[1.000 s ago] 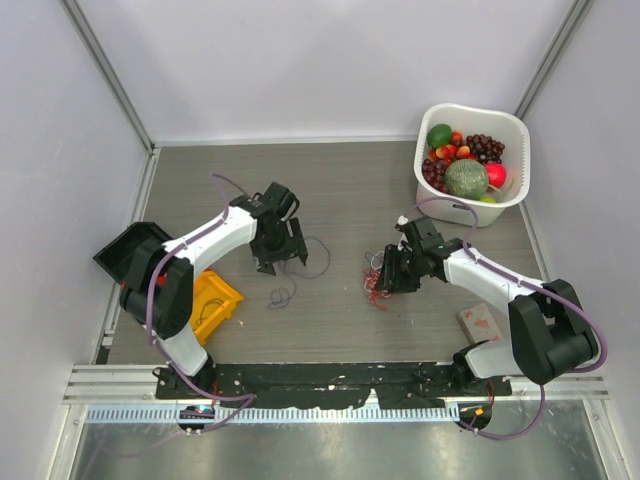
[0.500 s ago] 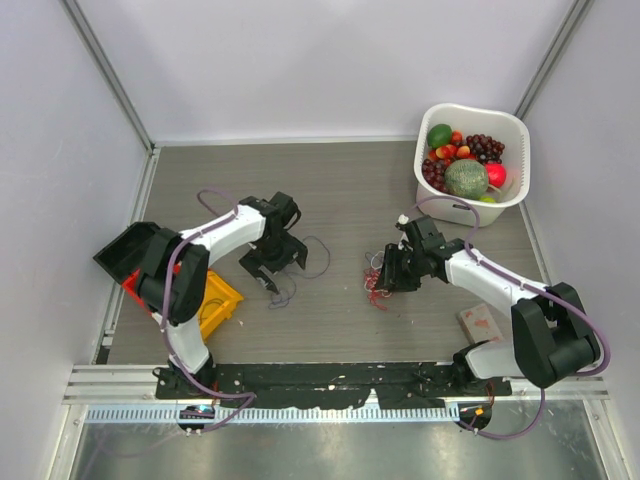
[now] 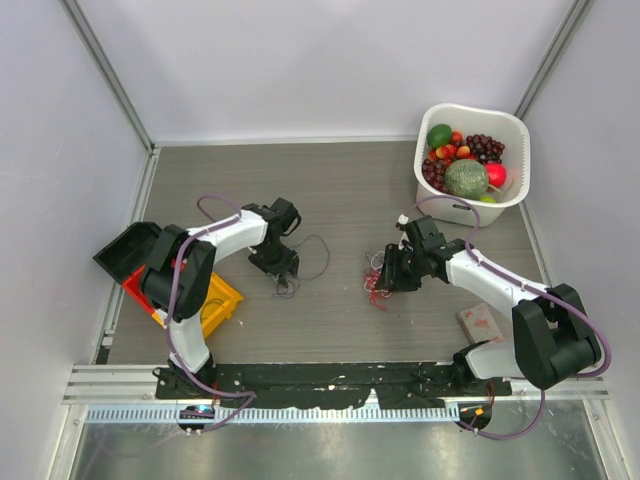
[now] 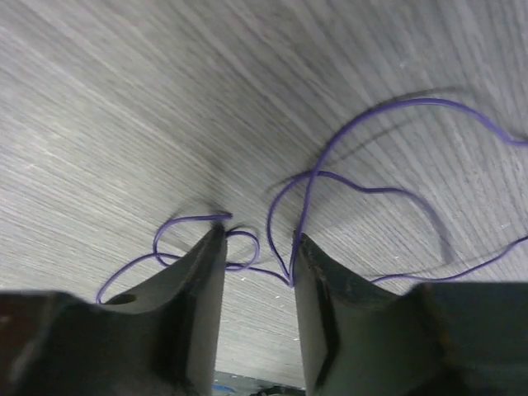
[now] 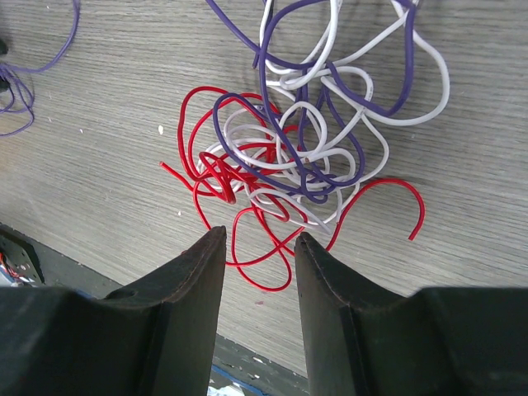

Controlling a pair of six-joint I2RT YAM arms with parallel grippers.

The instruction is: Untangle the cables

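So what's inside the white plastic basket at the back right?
The basket holds dark purple grapes, a round green melon, a dark green fruit, small red pieces. Anything beneath them is covered.

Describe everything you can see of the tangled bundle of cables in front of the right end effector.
The tangled bundle is thin, plastic-looking wires, red, white and purple, knotted in loose overlapping loops. It lies flat on the grey wood-grain table, red strands nearest the camera with two free ends showing. The right end effector stands open at its near edge; contact with it is unclear.
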